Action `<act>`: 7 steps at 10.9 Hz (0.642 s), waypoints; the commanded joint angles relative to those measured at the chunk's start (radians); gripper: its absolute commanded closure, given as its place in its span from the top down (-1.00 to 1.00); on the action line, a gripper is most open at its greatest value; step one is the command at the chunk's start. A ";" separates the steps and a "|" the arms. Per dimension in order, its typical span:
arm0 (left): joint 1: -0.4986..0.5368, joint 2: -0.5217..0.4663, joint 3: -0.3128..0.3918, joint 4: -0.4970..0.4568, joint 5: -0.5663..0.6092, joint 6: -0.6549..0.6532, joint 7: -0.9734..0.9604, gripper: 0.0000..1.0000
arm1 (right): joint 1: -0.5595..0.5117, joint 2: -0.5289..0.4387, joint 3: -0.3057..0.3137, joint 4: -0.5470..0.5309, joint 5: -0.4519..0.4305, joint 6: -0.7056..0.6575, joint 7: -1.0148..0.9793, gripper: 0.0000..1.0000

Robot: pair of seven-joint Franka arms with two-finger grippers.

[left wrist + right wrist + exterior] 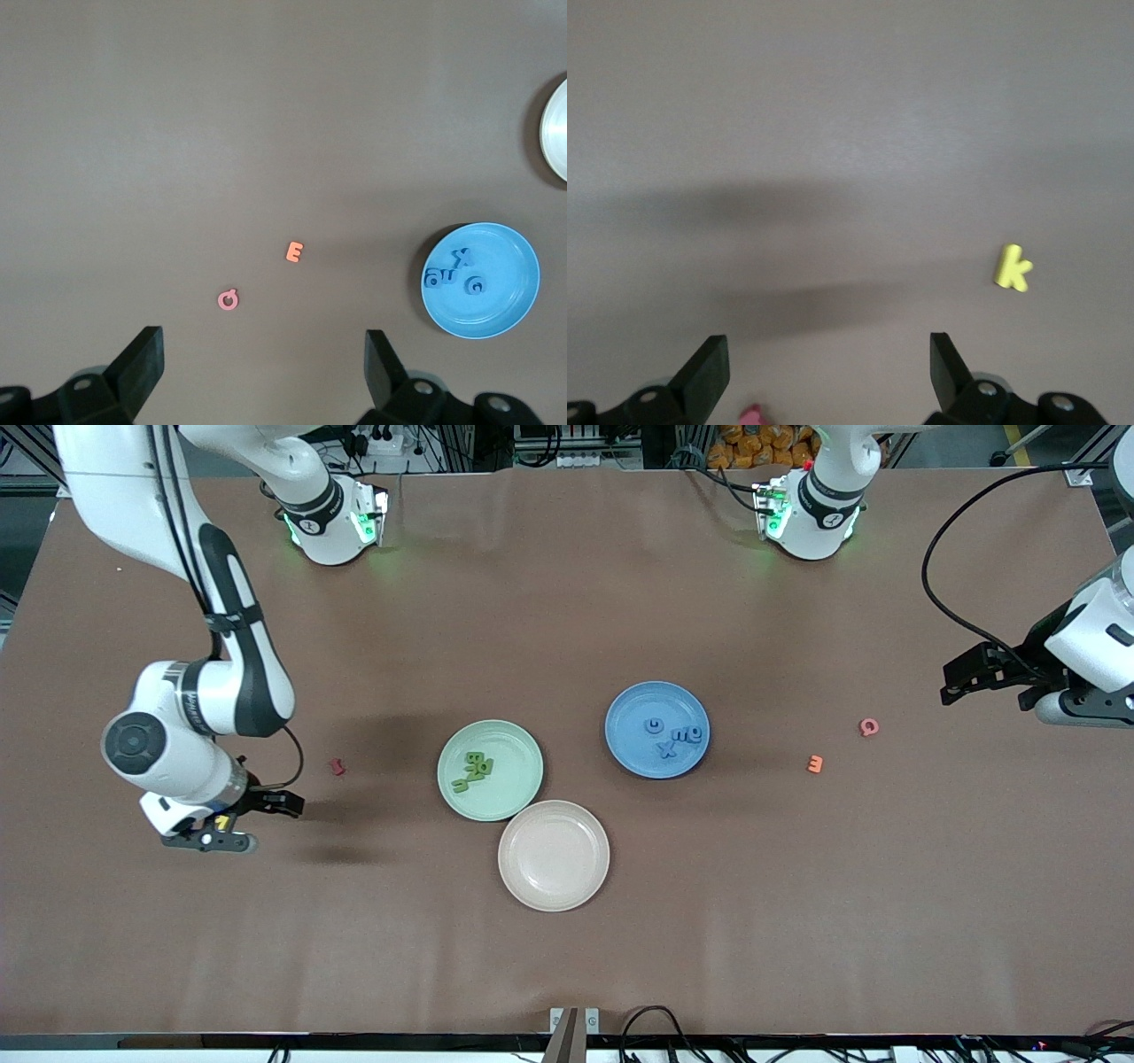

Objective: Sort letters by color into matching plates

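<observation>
Green letters (473, 770) lying in mint green plate (517, 746), blue letters (673, 737) in blue plate (631, 710); left gripper (966, 682) and right gripper (237, 822) hovering over bare bench (567, 584), fingers apart, gripping nothing; risk: grabbing stray orange E (815, 763) or pink Q (869, 727), spoiling sort

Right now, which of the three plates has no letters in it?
The beige-pink plate, the one nearest the front camera, is bare. The mint green plate holds green letters, and the blue plate holds blue letters.
</observation>
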 commanded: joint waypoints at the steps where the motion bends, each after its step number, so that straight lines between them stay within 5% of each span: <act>1: 0.005 -0.008 -0.001 -0.007 -0.028 0.010 0.016 1.00 | -0.013 -0.138 -0.014 -0.012 -0.010 -0.137 -0.009 1.00; 7: 0.005 -0.008 -0.001 -0.007 -0.028 0.010 0.016 1.00 | -0.009 -0.287 -0.034 0.164 -0.111 -0.539 -0.009 1.00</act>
